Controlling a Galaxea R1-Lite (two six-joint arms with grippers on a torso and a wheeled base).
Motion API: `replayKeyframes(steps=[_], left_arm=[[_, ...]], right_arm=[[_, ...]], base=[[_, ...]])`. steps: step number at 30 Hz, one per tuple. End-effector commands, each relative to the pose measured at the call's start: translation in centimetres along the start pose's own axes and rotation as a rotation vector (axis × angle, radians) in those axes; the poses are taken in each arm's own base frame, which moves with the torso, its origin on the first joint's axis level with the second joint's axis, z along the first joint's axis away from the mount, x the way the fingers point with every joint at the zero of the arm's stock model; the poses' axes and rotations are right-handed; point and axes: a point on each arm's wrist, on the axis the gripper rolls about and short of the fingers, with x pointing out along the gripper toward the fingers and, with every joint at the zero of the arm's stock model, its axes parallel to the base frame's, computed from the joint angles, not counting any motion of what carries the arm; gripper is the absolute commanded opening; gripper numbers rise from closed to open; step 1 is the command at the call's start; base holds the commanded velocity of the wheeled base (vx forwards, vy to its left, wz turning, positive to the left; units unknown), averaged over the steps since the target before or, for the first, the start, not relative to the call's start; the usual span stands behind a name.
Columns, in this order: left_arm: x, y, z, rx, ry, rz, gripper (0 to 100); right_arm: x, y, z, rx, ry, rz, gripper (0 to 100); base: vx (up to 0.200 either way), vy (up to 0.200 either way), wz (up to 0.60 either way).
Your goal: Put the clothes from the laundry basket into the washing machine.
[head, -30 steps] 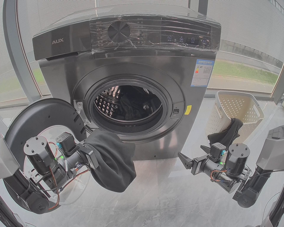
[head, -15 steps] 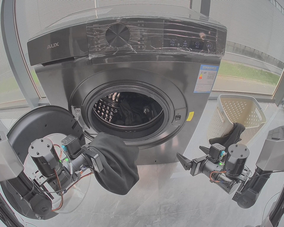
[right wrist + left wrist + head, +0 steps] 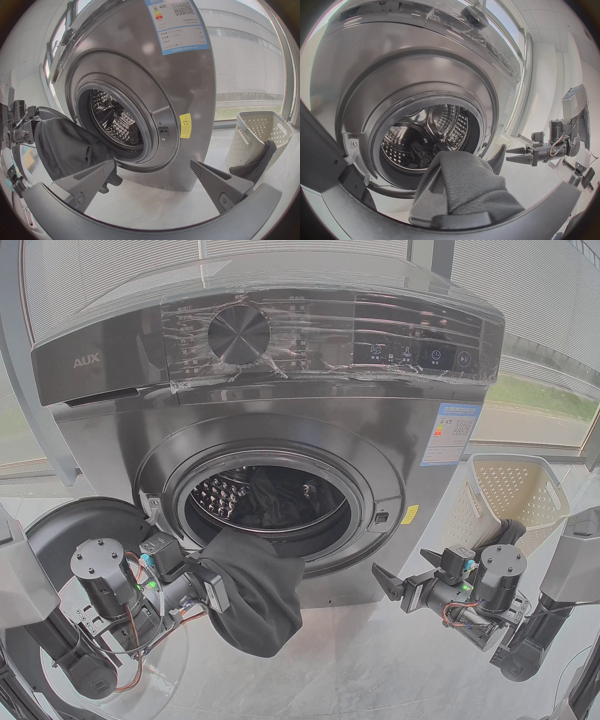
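while our left claw (image 3: 219, 595) pinches a dark garment (image 3: 262, 596) just at the lower lip of the drum mouth (image 3: 269, 502), most of the cloth hangs below and outside the opening, over the floor (image 3: 362, 665). we judge this the main risk: if the claw lets go here, the bulk slides down the washer (image 3: 262, 409) front to the floor and not into the drum. pushing in too low could also snag the cloth on the seal or knock the claw on the rim, so it wants to go higher and deeper before release. a fold left trailing over the lip would foul the door (image 3: 81, 534) later.

the door stands swung wide at the left, just beside our left arm, which leaves little room on that side. dark clothes (image 3: 275, 496) lie inside the drum, so the new piece must go over or beside them. our right claw (image 3: 400, 562) hangs spread and empty in front of the washer's lower right corner, well apart from the left. behind it the basket (image 3: 544, 477) stands to the right of the washer, with another garment (image 3: 261, 161) draped over its near rim and hanging outside. that piece could slip to the floor if the right arm, close by, brushes it.
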Motion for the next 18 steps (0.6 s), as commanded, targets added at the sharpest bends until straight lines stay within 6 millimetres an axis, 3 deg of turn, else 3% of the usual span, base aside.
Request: replayKeyframes(steps=[1, 5, 10, 18], left_arm=[[0.0, -0.7, -0.1, -0.001, 0.005, -0.026, 0], [0.2, -1.9, -0.3, -0.012, 0.006, -0.055, 0], [3.4, -1.9, -0.4, -0.019, -0.031, -0.024, 0], [7.2, -1.9, -2.6, -0.032, -0.015, -0.038, 0]], right_arm=[[0.0, 0.2, -0.1, -0.001, 0.003, 0.006, 100], [-0.2, 0.6, 0.3, -0.001, -0.013, 0.020, 100], [-0.4, 0.6, 0.6, 0.001, -0.021, 0.024, 100], [-0.7, 1.2, 0.3, -0.003, -0.009, 0.047, 100]], base=[[0.000, 0.000, 0.00], [0.000, 0.000, 0.00], [0.000, 0.000, 0.00], [0.000, 0.000, 0.00]])
